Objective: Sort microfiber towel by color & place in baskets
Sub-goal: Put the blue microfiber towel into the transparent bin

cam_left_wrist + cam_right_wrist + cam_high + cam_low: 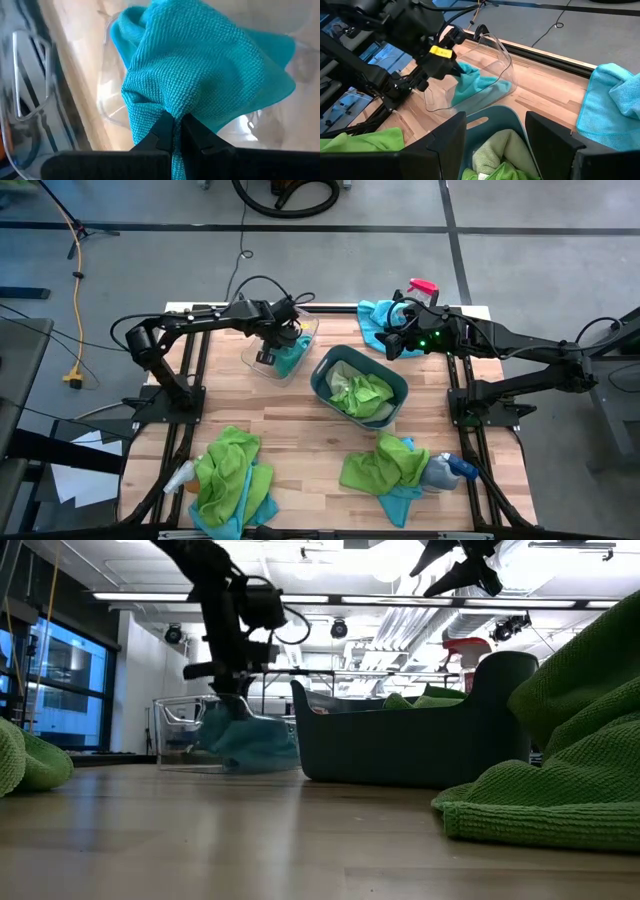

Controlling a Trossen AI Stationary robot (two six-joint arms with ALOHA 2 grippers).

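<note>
Inside the clear basket [283, 352], left claw [175, 131] pinches turquoise towel [200, 70].

Robotics lab / test bay. Evidence: butcher-block wooden table [300, 435] mounted in a black metal frame [470, 415] w/ two arms bolted on; grey concrete floor [540, 240] marked w/ dark tape lines; yellow power cord [76, 290] and black cables [255, 285] trailing on floor. Low view: open industrial ceiling w/ strip lights [330, 598], exposed ducts [400, 640], ceiling cams, large windows [60, 680] at one side.
</note>
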